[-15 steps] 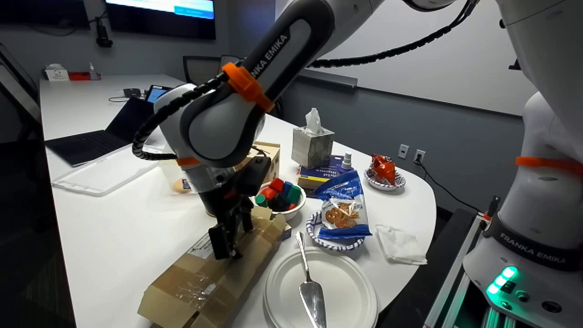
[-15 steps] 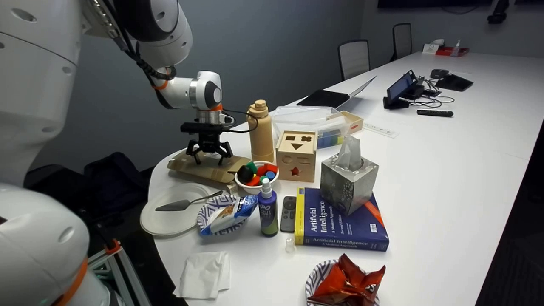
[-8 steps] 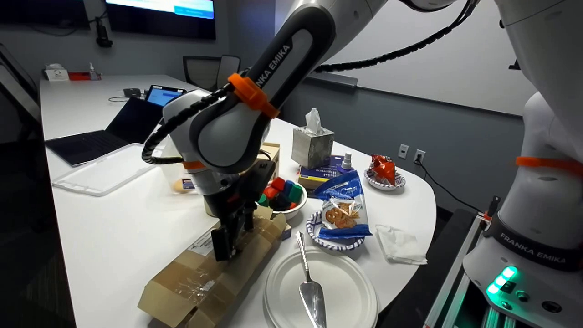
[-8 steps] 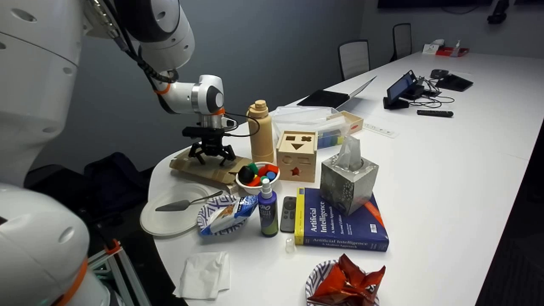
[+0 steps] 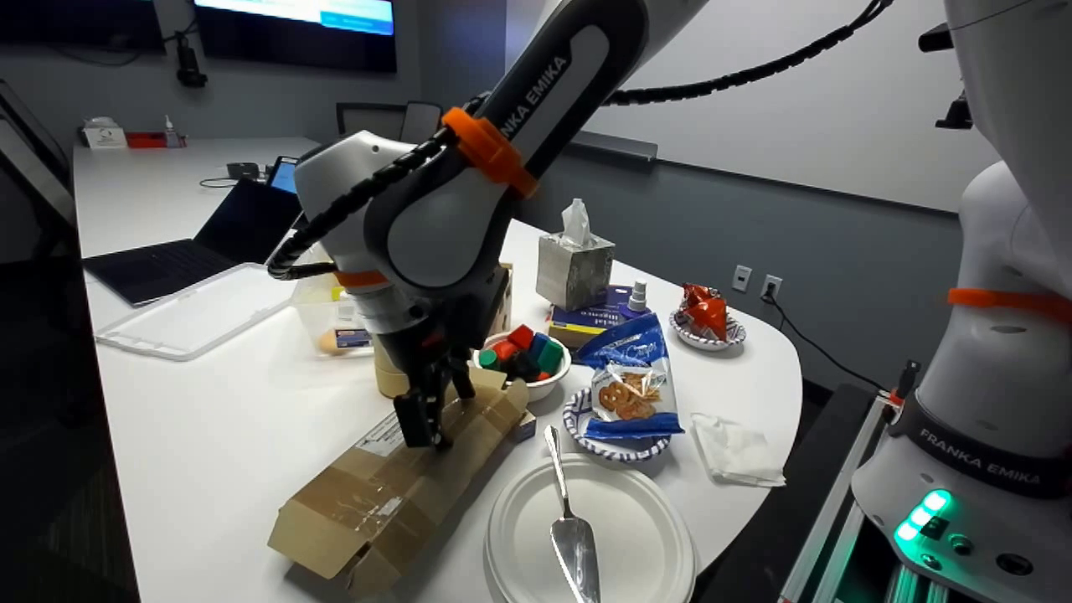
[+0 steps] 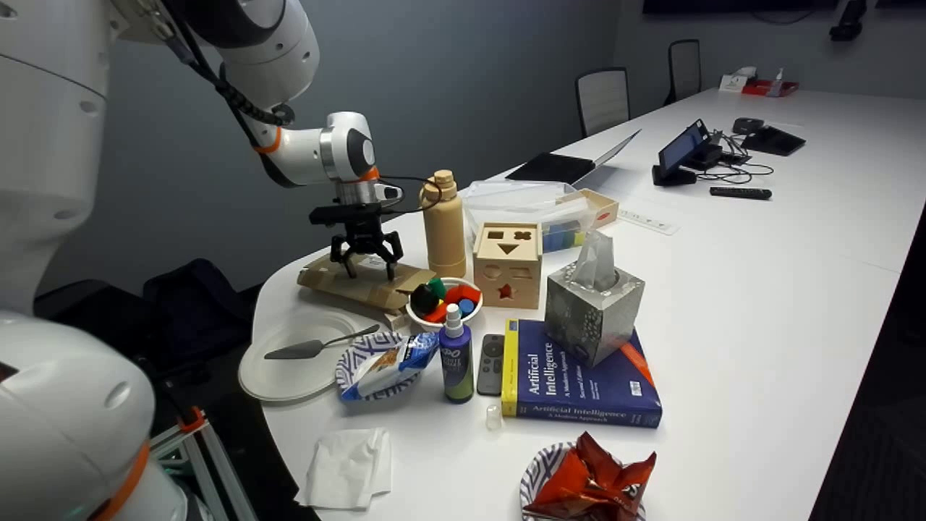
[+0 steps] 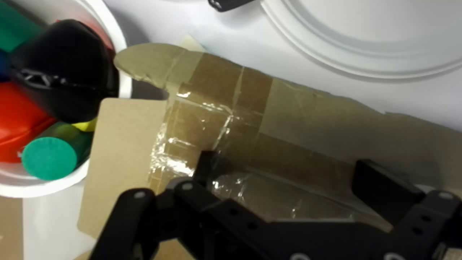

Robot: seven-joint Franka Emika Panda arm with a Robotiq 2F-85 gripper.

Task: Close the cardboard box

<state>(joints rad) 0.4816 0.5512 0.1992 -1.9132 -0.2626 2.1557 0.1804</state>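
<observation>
The cardboard box (image 5: 368,494), brown and taped, lies on the white table with its lid down. End flaps stick out at its near end in an exterior view. It also shows in an exterior view (image 6: 325,282) and in the wrist view (image 7: 223,90), with its far end against the bowl of blocks. My gripper (image 5: 448,423) is open, fingers spread and pointing down onto the lid. It also shows in an exterior view (image 6: 371,275) and the wrist view (image 7: 287,168). Both fingertips are at the lid's taped surface; nothing is clasped between them. The box's inside is hidden.
A white bowl (image 5: 548,388) of coloured blocks touches the box's far end. A plate (image 5: 511,544) with a cake server (image 5: 574,548) lies beside it. A tan bottle (image 6: 445,239) and a wooden shape toy (image 6: 519,282) stand behind. A snack bag (image 5: 632,389) is nearby.
The gripper has shifted toward the bowl. The box has slid the same way with it, and the bowl and wooden toy have moved slightly. The fingers have stayed open.
</observation>
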